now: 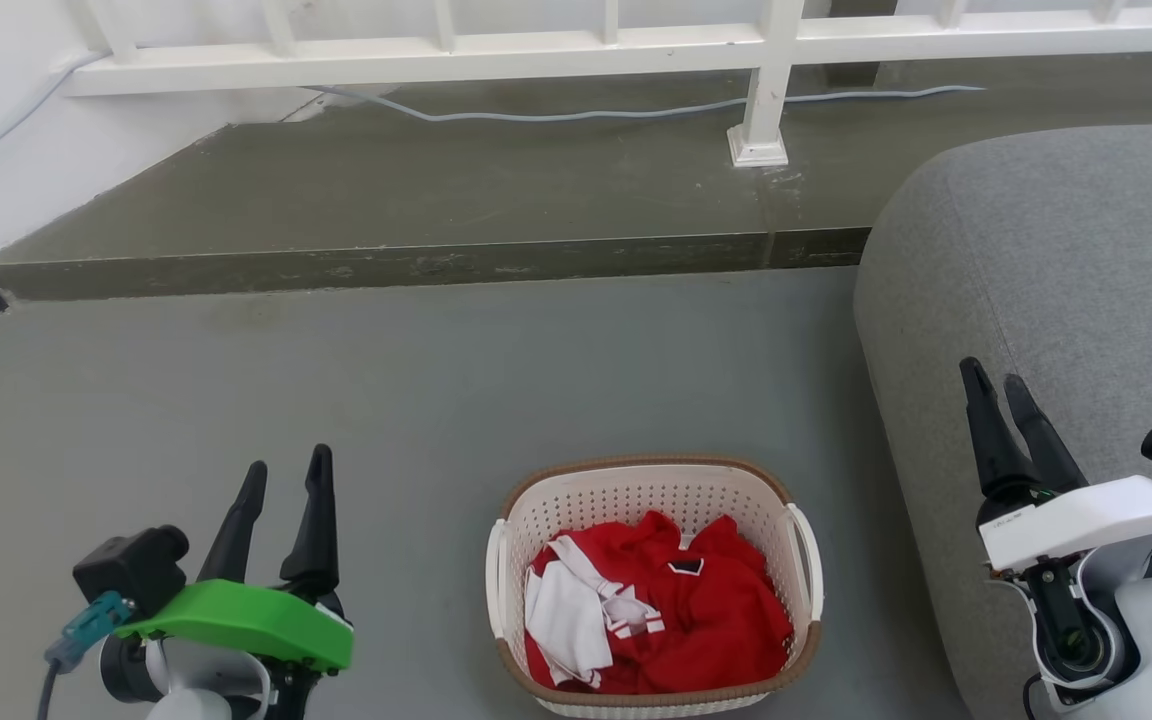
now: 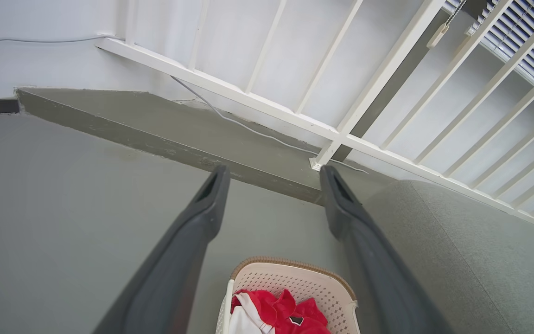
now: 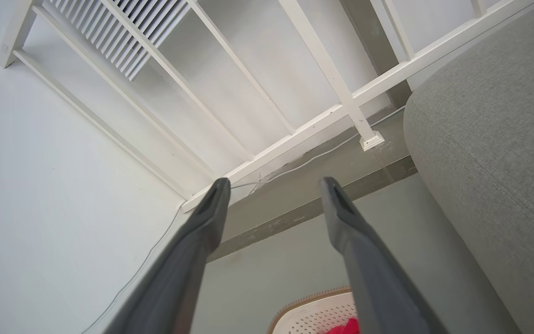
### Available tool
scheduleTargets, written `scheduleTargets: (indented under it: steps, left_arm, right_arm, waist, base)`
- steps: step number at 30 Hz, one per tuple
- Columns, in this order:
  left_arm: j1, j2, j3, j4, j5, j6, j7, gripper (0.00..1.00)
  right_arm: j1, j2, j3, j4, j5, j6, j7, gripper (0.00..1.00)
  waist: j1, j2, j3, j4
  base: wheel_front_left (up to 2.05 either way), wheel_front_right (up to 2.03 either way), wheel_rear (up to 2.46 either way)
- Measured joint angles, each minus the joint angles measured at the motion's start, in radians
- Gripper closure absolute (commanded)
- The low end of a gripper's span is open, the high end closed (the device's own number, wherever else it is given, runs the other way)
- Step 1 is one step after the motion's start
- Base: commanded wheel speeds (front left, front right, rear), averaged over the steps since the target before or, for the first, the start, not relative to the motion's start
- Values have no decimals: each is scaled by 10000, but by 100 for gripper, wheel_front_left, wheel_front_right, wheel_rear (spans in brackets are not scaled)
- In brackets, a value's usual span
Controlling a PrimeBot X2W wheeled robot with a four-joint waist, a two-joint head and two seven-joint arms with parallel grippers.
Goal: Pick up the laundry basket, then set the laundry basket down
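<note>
The laundry basket [image 1: 651, 495] stands on the grey floor at the bottom centre, cream-white and perforated with a brown rim, holding red and white clothes. Its far rim shows in the left wrist view [image 2: 295, 278] and a corner in the right wrist view [image 3: 313, 311]. My left gripper [image 1: 288, 478] hangs open to the basket's left, well apart from it, with nothing between its fingers. My right gripper [image 1: 994, 382] is open to the basket's right, over the grey sofa, also empty. Both grippers appear open in their wrist views, left [image 2: 271, 178] and right [image 3: 271, 188].
A grey sofa [image 1: 1056, 300] fills the right side, close to the basket. A raised concrete step [image 1: 416, 265] runs across behind, with a white railing [image 1: 766, 90] and a cable [image 1: 586, 112] on it. A white wall stands at the left.
</note>
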Motion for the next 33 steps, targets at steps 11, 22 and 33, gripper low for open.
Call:
scheduleTargets:
  steps: [11, 22, 33]
  left_arm:
    - [-1, -13, -178, -309, 1444, 130, -364, 0]
    - [-11, -23, -416, -539, 2742, 186, -660, 0]
    - [-114, -23, -654, -794, 4144, 270, -1012, 0]
  right_arm:
    - [-11, 73, 113, -50, -1476, 35, -364, 0]
    - [-23, 71, 224, -105, -2775, 88, -667, 0]
    - [-129, 69, 198, -105, -4232, 90, -1057, 0]
  waist:
    - [0, 0, -4, -79]
    - [0, 0, 19, -109]
    - [0, 0, 73, -111]
  base:
    - [0, 0, 0]
    - [0, 0, 0]
    - [0, 0, 0]
